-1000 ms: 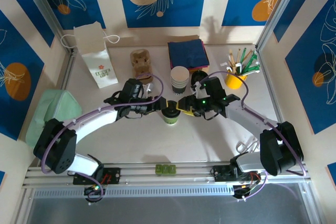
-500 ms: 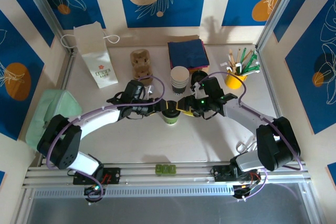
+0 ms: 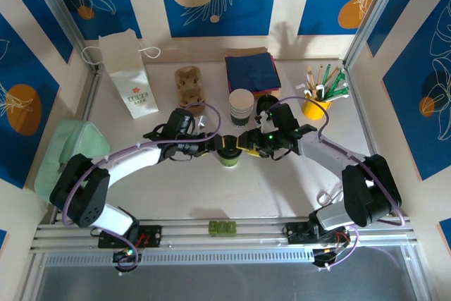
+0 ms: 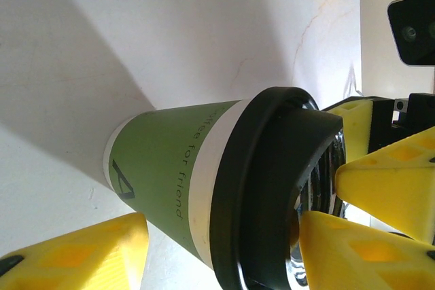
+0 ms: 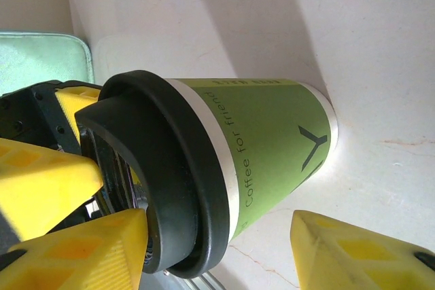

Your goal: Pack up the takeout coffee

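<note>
Takeout coffee (image 3: 227, 154) stands upright on the table (image 3: 282, 188), about mid-table and just in front of the stack of white cups (image 3: 241, 106). The cup has a green lower wall with printed lettering, a white band above it and a black lid (image 4: 272, 188) seated on the rim. Left end effector (image 3: 215, 144) comes in from the left and right end effector (image 3: 244, 143) from the right, meeting at lid height. Left wrist view: yellow fingers (image 4: 75, 252) stand apart with the cup between them; contact cannot be made out. Right wrist view: fingers (image 5: 360, 252) apart, straddling the cup, bare table visible between one finger and the cup wall. Behind: white paper bag (image 3: 130, 75) upright at far left, cardboard cup carrier (image 3: 187, 84), navy napkins (image 3: 251, 70), yellow holder (image 3: 317, 107) at far right.
</note>
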Robot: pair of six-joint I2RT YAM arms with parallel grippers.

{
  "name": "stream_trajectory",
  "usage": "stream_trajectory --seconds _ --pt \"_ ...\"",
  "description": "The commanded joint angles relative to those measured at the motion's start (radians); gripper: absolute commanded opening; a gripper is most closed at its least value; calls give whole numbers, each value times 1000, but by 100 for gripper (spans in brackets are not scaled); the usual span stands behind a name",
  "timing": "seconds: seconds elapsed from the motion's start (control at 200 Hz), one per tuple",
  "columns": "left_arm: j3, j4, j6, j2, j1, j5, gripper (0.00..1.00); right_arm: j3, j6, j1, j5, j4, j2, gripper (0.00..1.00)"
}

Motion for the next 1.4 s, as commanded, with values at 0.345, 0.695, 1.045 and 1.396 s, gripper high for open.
stream_trajectory --seconds 0.345,0.695,1.045,1.396 --pt "-37 -11 -13 11 -5 -6 57 24 -12 20 33 -43 27 57" --pt "-36 -40 -5 20 -10 -49 55 11 31 9 83 -63 53 57" --pt "-43 -79 19 69 -27 -88 52 -124 57 -9 85 26 63 57" --pt "-25 -80 26 61 -39 -98 51 -154 53 -15 81 43 15 57"
